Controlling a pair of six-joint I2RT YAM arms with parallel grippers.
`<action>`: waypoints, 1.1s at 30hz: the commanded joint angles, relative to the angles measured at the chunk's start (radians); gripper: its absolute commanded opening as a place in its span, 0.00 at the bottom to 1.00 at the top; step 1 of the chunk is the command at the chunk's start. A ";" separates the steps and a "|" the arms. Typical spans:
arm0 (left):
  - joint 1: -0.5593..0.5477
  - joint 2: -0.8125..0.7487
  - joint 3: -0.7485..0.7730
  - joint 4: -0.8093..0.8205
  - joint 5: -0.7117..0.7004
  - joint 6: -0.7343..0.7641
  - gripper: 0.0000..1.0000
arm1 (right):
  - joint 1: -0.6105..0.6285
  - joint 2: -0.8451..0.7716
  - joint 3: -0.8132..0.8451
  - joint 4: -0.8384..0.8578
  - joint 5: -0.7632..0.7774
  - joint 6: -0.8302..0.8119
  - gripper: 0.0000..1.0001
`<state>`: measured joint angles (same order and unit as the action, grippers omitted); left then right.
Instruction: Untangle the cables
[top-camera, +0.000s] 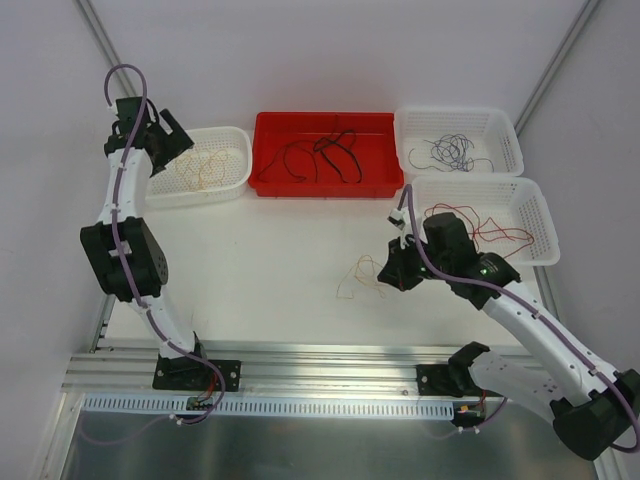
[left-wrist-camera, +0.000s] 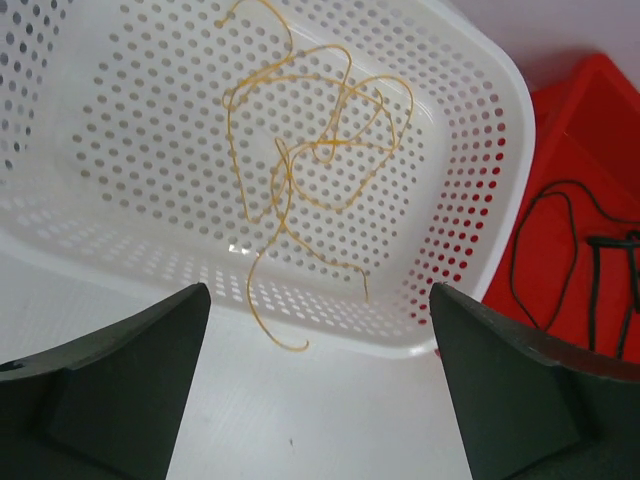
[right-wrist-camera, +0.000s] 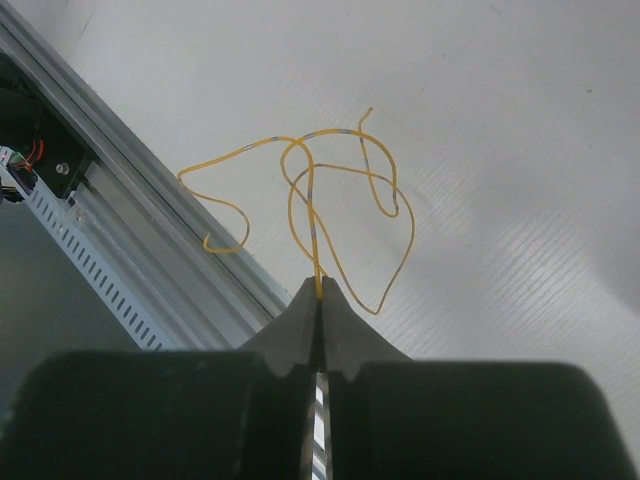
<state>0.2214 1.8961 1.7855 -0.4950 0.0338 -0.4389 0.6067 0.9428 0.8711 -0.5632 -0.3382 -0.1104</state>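
Observation:
My left gripper (top-camera: 166, 136) (left-wrist-camera: 318, 300) hangs open, jaws wide apart, by the near rim of the left white basket (top-camera: 236, 172) (left-wrist-camera: 505, 150). A curly yellow cable (top-camera: 205, 165) (left-wrist-camera: 320, 150) lies loose in that basket, with one end trailing over its near wall. My right gripper (top-camera: 384, 270) (right-wrist-camera: 320, 288) is shut on another yellow cable (top-camera: 358, 276) (right-wrist-camera: 300, 190), whose loops dangle over the table near the front rail. Black cables (top-camera: 325, 153) (left-wrist-camera: 545, 240) lie in the red tray (top-camera: 268, 185) (left-wrist-camera: 590, 110). Dark purple-blue cables (top-camera: 450, 150) and red cables (top-camera: 480, 225) lie in the two right baskets.
Two white baskets stand at the right, one at the back (top-camera: 505, 125) and one nearer (top-camera: 540, 215), close beside my right arm. A metal rail (top-camera: 320, 365) (right-wrist-camera: 130, 230) runs along the table's front edge.

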 joint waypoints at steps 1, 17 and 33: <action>-0.008 -0.126 -0.112 -0.005 0.012 -0.053 0.90 | 0.005 -0.056 0.016 0.029 -0.022 0.018 0.02; -0.010 0.095 -0.066 -0.010 -0.051 -0.041 0.63 | 0.010 -0.087 -0.018 0.029 -0.010 0.032 0.02; -0.022 0.187 0.009 -0.007 -0.048 0.017 0.01 | 0.010 -0.041 -0.014 0.034 -0.001 0.015 0.02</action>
<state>0.2085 2.1109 1.7580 -0.5022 -0.0086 -0.4507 0.6128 0.9035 0.8532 -0.5575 -0.3386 -0.0898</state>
